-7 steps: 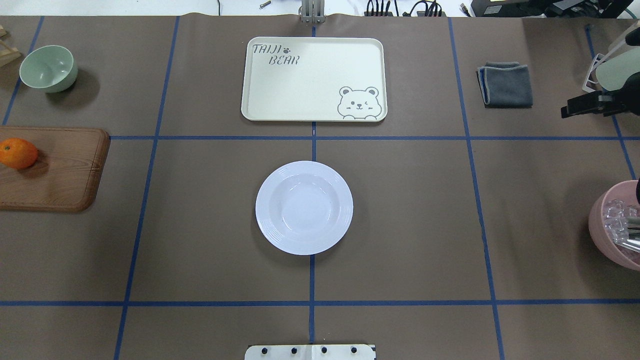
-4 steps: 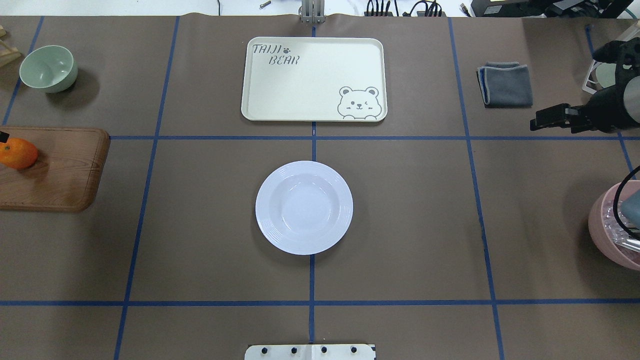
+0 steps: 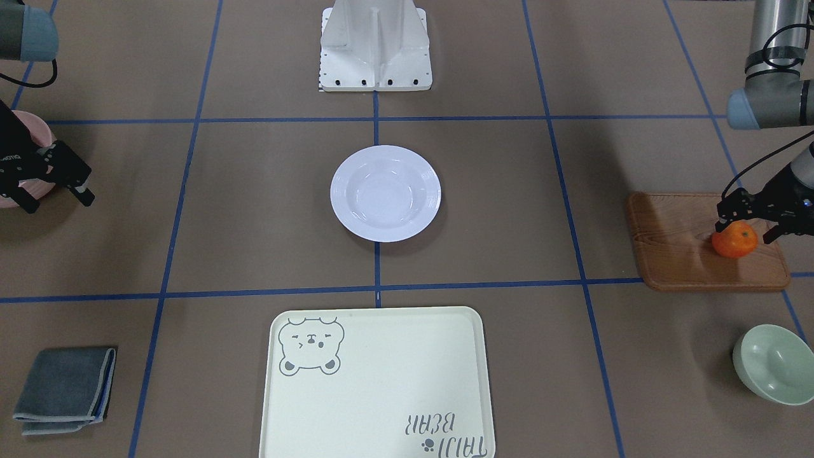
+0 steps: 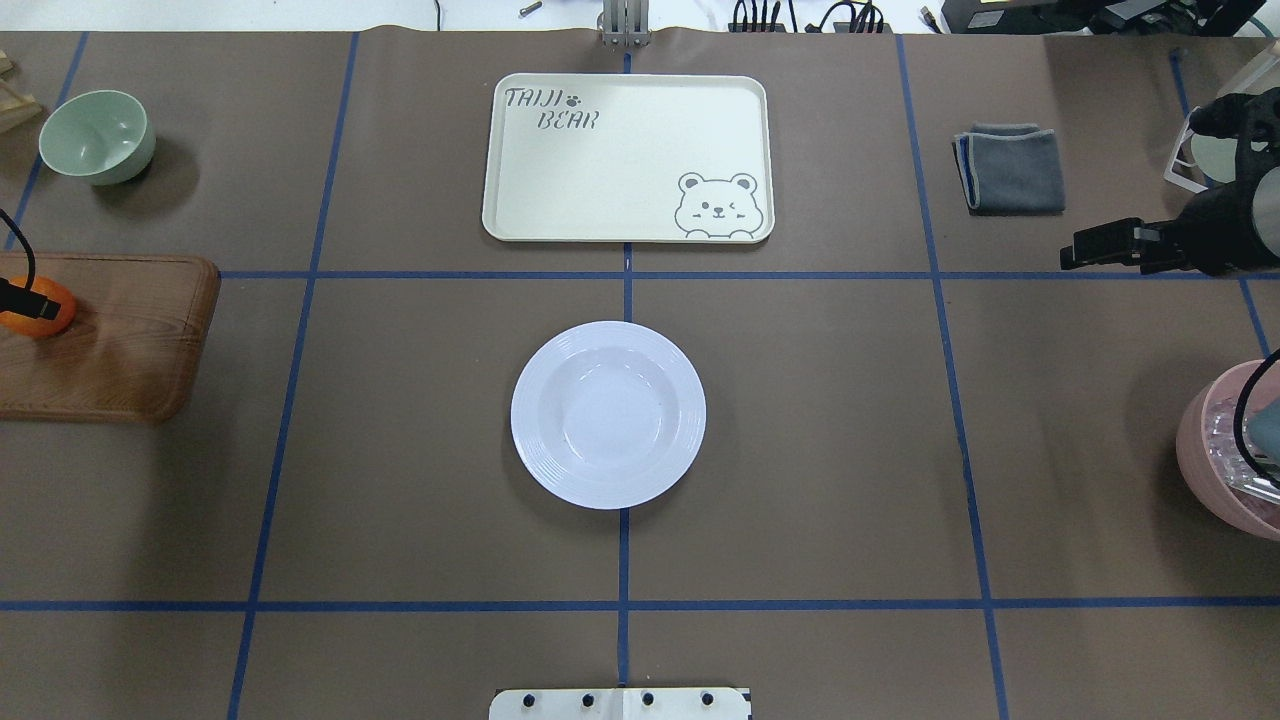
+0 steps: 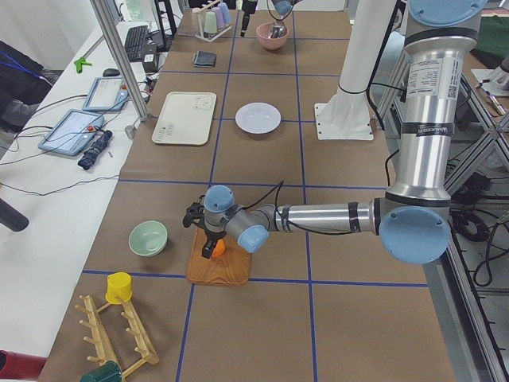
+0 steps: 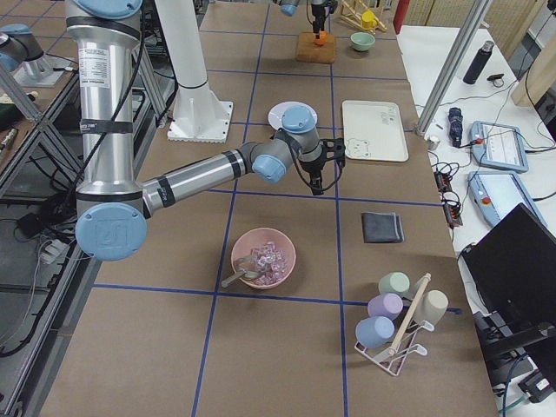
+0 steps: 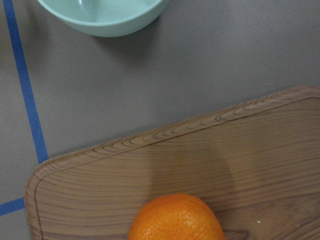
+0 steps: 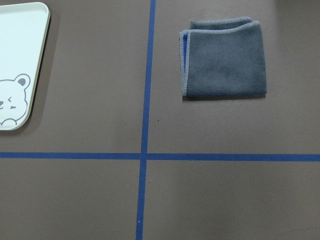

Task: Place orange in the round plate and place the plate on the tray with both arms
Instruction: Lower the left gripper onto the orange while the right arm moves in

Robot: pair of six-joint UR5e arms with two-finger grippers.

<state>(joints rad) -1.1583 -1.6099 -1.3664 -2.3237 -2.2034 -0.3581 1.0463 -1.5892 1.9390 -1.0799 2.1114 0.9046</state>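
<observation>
The orange lies on a brown wooden board at the table's left end. My left gripper hangs open just over the orange, one finger on each side of its top. In the overhead view the left gripper covers part of the orange at the frame's edge. The left wrist view shows the orange close below, with no fingers in frame. The white round plate stands empty mid-table. Beyond it lies the cream bear tray, also empty. My right gripper hovers open far right, near the grey cloth.
A pale green bowl stands beyond the board. On the right are a folded grey cloth and a pink bowl with clear pieces and a spoon. The white robot base is at the near edge. A cup rack stands far right.
My left gripper has come in from the left edge and now sits over the orange. My right gripper has moved inward toward the table's middle and slightly nearer.
</observation>
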